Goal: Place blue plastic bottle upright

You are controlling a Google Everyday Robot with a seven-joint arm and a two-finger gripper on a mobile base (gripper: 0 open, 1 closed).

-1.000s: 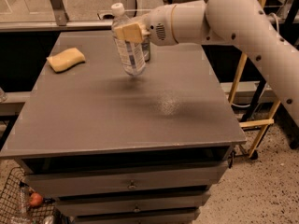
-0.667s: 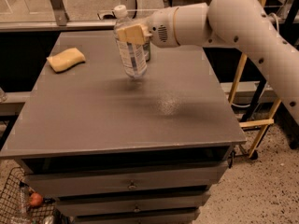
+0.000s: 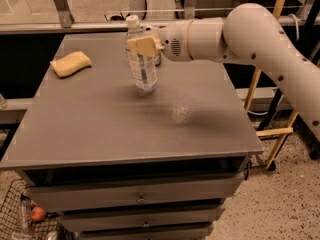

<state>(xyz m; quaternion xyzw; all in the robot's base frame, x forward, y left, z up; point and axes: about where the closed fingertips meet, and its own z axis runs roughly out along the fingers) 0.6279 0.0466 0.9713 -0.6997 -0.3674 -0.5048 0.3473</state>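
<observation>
Gripper is clamped on the blue plastic bottle high on its body, above the table rear centre. Bottle's long axis is near vertical, base downward, at or just off the surface. You likely need only lower straight and let go.

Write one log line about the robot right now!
gripper: over table rear, shut on blue plastic bottle | bottle: near upright, cap up | sponge: rear left, apart
</observation>
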